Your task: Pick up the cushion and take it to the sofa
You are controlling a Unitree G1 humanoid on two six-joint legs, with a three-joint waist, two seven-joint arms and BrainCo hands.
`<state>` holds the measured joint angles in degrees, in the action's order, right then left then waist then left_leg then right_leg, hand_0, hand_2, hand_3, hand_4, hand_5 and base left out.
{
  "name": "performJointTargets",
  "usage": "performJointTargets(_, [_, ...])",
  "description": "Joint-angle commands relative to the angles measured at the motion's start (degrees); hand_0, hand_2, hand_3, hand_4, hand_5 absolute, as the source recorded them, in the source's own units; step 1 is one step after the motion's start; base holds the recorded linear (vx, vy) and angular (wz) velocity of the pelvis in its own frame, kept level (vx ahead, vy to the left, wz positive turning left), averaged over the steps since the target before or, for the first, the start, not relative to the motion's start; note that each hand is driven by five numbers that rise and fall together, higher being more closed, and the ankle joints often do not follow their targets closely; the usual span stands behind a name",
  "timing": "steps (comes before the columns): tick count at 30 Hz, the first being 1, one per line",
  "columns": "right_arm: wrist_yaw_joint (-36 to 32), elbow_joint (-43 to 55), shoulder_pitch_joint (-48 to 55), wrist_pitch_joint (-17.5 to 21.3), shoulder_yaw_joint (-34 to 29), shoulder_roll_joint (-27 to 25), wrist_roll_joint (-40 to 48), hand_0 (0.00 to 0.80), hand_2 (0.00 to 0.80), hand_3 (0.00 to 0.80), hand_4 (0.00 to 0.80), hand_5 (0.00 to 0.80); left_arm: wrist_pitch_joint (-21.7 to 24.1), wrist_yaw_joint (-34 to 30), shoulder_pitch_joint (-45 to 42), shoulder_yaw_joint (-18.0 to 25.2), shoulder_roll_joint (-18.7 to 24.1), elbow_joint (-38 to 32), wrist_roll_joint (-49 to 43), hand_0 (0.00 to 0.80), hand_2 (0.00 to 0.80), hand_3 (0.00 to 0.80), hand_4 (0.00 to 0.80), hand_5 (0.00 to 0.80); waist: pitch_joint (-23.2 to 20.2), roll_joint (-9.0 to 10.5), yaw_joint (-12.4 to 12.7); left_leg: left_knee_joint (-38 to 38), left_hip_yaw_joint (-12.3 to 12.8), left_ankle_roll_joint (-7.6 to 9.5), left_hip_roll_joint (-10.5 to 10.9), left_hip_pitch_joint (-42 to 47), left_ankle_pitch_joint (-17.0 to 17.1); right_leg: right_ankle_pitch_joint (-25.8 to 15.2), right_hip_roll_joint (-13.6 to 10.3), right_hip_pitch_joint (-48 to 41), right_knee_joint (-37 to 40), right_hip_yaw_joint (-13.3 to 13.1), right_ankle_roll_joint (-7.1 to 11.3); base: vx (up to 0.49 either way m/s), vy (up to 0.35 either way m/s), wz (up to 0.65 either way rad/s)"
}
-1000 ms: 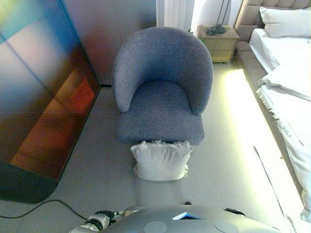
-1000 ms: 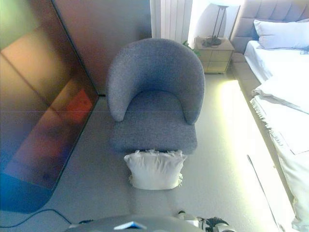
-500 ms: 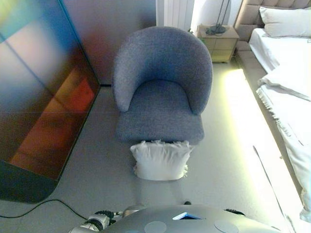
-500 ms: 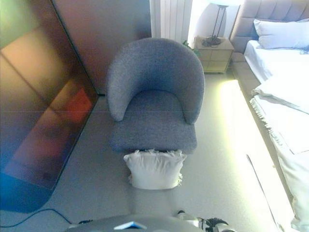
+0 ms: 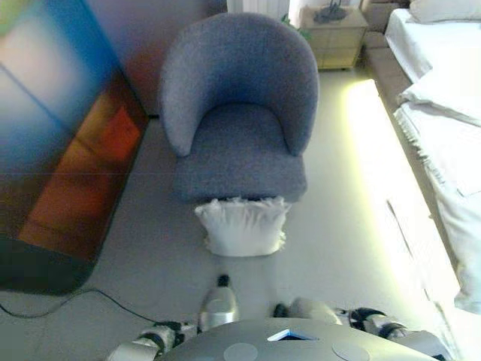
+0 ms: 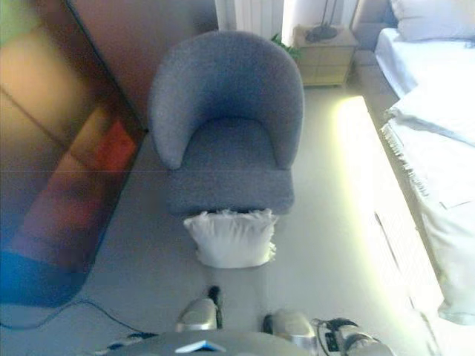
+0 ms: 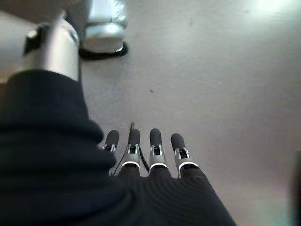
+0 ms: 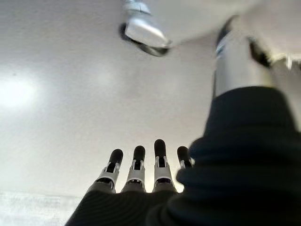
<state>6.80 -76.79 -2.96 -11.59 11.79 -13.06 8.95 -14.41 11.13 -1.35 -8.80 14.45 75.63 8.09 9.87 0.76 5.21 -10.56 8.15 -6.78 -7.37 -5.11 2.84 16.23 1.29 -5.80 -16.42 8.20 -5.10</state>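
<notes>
A white cushion (image 5: pixel 242 227) with a frilled edge lies on the grey floor, leaning against the front of a grey tub-shaped sofa chair (image 5: pixel 237 113). Both show in the eye views, straight ahead of me. My left hand (image 7: pixel 150 150) appears in its wrist view with fingers straight, pointing down over bare floor and holding nothing. My right hand (image 8: pixel 141 172) in its wrist view is the same: fingers straight, nothing in them. Neither hand is near the cushion.
A large dark glossy panel (image 5: pixel 60 135) stands on the left. A bed with white bedding (image 5: pixel 447 113) runs along the right, a wooden nightstand (image 5: pixel 334 34) behind the chair. Grey floor (image 5: pixel 353 226) lies between chair and bed.
The whole picture has shifted: the camera has moved forward and tipped down, so chair and cushion sit higher and closer. The cushion has not moved.
</notes>
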Motion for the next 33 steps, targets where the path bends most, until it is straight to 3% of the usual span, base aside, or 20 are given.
performJointTargets(1, [0.8,0.1,0.2,0.3,0.2,-3.2,-1.4,0.0,0.0,0.0,0.0,0.0,0.0,-0.7,0.3,-0.6,-1.1,1.5,-0.9,0.0,0.0,0.0,0.0,0.0,-1.0,-1.99,0.9,15.6,0.9,0.63,0.3,-5.3,9.6,-3.0,-0.7,-12.5,13.4,-3.8,5.26,0.397,0.094,0.09])
performJointTargets(5, [1.6,-0.4,0.5,-0.8,0.4,-2.9,-1.7,0.0,0.0,0.0,0.0,0.0,-0.5,-0.9,-0.3,-0.8,-1.6,1.3,-0.6,0.0,0.0,0.0,0.0,0.0,-2.2,-2.06,1.2,15.6,1.0,0.52,-1.6,-5.7,8.1,0.3,-1.4,-14.6,12.8,-4.4,5.19,0.408,0.111,-0.19])
performJointTargets(6, [2.0,-0.7,0.3,-1.0,0.5,-2.7,-1.4,0.0,0.0,0.0,0.0,0.0,-0.9,-0.7,-0.2,-0.9,-1.8,1.2,-0.5,0.0,0.0,0.0,0.0,0.0,-2.4,-1.75,1.1,15.6,1.3,1.23,-1.5,-4.7,6.3,0.1,-2.2,-14.4,12.4,-4.4,5.59,0.444,0.149,-0.32])
performJointTargets(8, [2.1,-1.0,0.2,-1.0,-0.1,-2.5,-1.5,0.0,0.0,0.0,0.0,0.0,-1.1,-0.7,0.3,-1.0,-1.6,1.4,-0.1,0.0,0.0,0.0,0.0,0.0,-2.6,-1.61,0.8,14.7,3.2,1.76,-2.0,-4.7,6.0,0.7,-3.5,-13.9,10.3,-3.3,6.37,0.439,0.155,-0.25])
performJointTargets(11, [1.7,-1.2,0.0,-0.2,-0.8,-2.0,-1.9,0.0,0.0,0.0,0.0,0.0,-1.3,-1.0,0.9,-1.1,-0.7,1.2,0.0,0.0,0.0,0.0,0.0,0.0,-3.0,-0.79,1.1,10.9,2.2,3.24,-1.2,-5.5,4.4,0.6,-5.9,-12.9,5.6,-2.7,8.42,0.466,0.162,-0.24])
performJointTargets(12, [2.0,-1.1,0.1,-0.1,-1.2,-1.7,-1.2,0.0,0.0,0.0,0.0,0.0,-1.5,-0.8,1.2,-0.8,-0.3,1.1,-0.3,0.0,0.0,0.0,0.0,0.0,-3.1,0.18,1.2,8.7,1.8,4.59,0.3,-6.0,3.1,-1.5,-7.6,-12.9,3.0,-2.7,10.07,0.413,0.154,-0.19])
performJointTargets(14, [1.2,-0.3,0.2,0.4,-1.6,-1.2,-2.1,0.0,0.0,0.0,0.0,0.0,-1.7,-1.2,1.8,-0.8,1.1,0.5,-0.9,0.0,0.0,0.0,0.0,0.0,-4.2,1.73,1.6,7.0,1.5,7.18,2.9,-6.4,1.0,-9.8,-10.3,-11.1,-4.1,-2.8,14.0,0.423,0.172,-0.01])
performJointTargets(16, [1.3,0.5,0.5,1.5,-1.3,-0.8,-2.4,0.0,0.0,0.0,0.0,0.0,-1.5,-0.6,2.5,-1.0,2.1,0.1,-0.7,0.0,0.0,0.0,0.0,0.0,-4.9,1.74,1.8,7.5,1.3,8.77,4.1,-4.7,-0.5,-15.5,-12.6,-7.2,-13.7,-2.0,15.18,0.402,0.187,0.0])
performJointTargets(17, [1.6,1.3,0.4,1.8,-1.1,-0.7,-2.4,0.0,0.0,0.0,0.0,0.0,-1.6,0.2,3.0,-1.0,2.7,-0.2,-0.7,0.0,0.0,0.0,0.0,0.0,-4.8,1.31,1.3,8.2,1.3,8.98,4.4,-2.6,-1.0,-17.8,-13.7,-2.6,-17.7,-2.1,14.83,0.37,0.163,-0.16])
performJointTargets(18, [1.9,1.8,0.1,1.9,-0.6,-0.6,-2.1,0.0,0.0,0.0,0.0,0.0,-2.0,0.4,3.6,-1.3,3.1,-0.4,-0.1,0.0,0.0,0.0,0.0,0.0,-4.6,1.08,0.7,8.7,1.3,9.1,4.7,-0.9,-1.6,-17.4,-13.5,0.7,-17.3,-1.9,14.21,0.318,0.096,-0.14])
performJointTargets(19, [1.9,2.3,-0.4,2.0,-0.1,-0.6,-0.8,0.0,0.0,0.0,0.0,0.0,-2.3,0.2,4.4,-1.6,3.6,-0.4,0.0,0.0,0.0,0.0,0.0,0.0,-4.5,0.7,0.2,9.4,1.0,8.95,4.6,0.2,-1.5,-15.5,-11.8,3.0,-14.8,-1.3,13.53,0.253,0.018,-0.13])
performJointTargets(21, [1.7,3.1,-1.5,2.2,0.3,-0.8,0.1,0.0,0.0,0.0,0.0,0.0,-3.2,-0.7,6.7,-2.0,4.1,0.2,0.0,0.0,0.0,0.0,0.0,0.0,-3.7,0.09,-0.9,10.4,1.2,8.07,4.3,2.2,-1.5,-12.7,-10.2,7.8,-7.1,1.3,12.3,0.181,-0.033,0.09])
performJointTargets(23, [1.6,4.1,-2.6,2.1,0.7,-1.0,0.6,0.0,0.0,0.0,0.0,0.0,-4.0,-0.8,8.7,-2.1,4.1,0.3,0.7,0.0,0.0,0.0,0.0,0.0,-2.5,-0.24,-1.8,11.6,1.7,6.96,3.8,4.1,-2.0,-15.3,-12.1,12.2,0.9,3.9,11.91,0.065,-0.086,0.08])
performJointTargets(26, [1.2,4.6,-2.8,2.3,1.1,-1.1,0.7,0.0,0.0,0.0,0.0,0.0,-4.0,-1.1,9.7,-2.5,3.6,0.4,1.5,0.0,0.0,0.0,0.0,0.0,-1.4,0.1,-3.3,12.1,1.8,6.07,3.3,5.0,-3.4,-19.6,-14.1,13.8,8.7,1.7,13.04,0.092,-0.108,0.29])
performJointTargets(28, [1.3,4.1,-1.7,2.4,0.6,-1.1,0.7,0.0,0.0,0.0,0.0,0.0,-3.1,-1.3,8.5,-2.5,3.0,0.4,1.7,0.0,0.0,0.0,0.0,0.0,-1.4,0.27,-3.8,12.2,1.5,5.91,2.9,6.1,-4.0,-19.5,-14.4,12.4,10.0,0.6,13.74,0.193,-0.083,0.46])
performJointTargets(33, [-0.5,2.7,0.4,2.5,-0.3,-1.8,-2.9,0.0,0.0,0.0,0.0,0.0,-2.9,-0.2,5.3,-1.6,1.8,1.2,1.2,0.0,0.0,0.0,0.0,0.0,-3.7,1.38,-3.2,12.0,0.0,4.88,1.7,8.8,-4.7,-18.1,-13.6,5.4,15.4,1.7,13.83,0.224,-0.149,0.28])
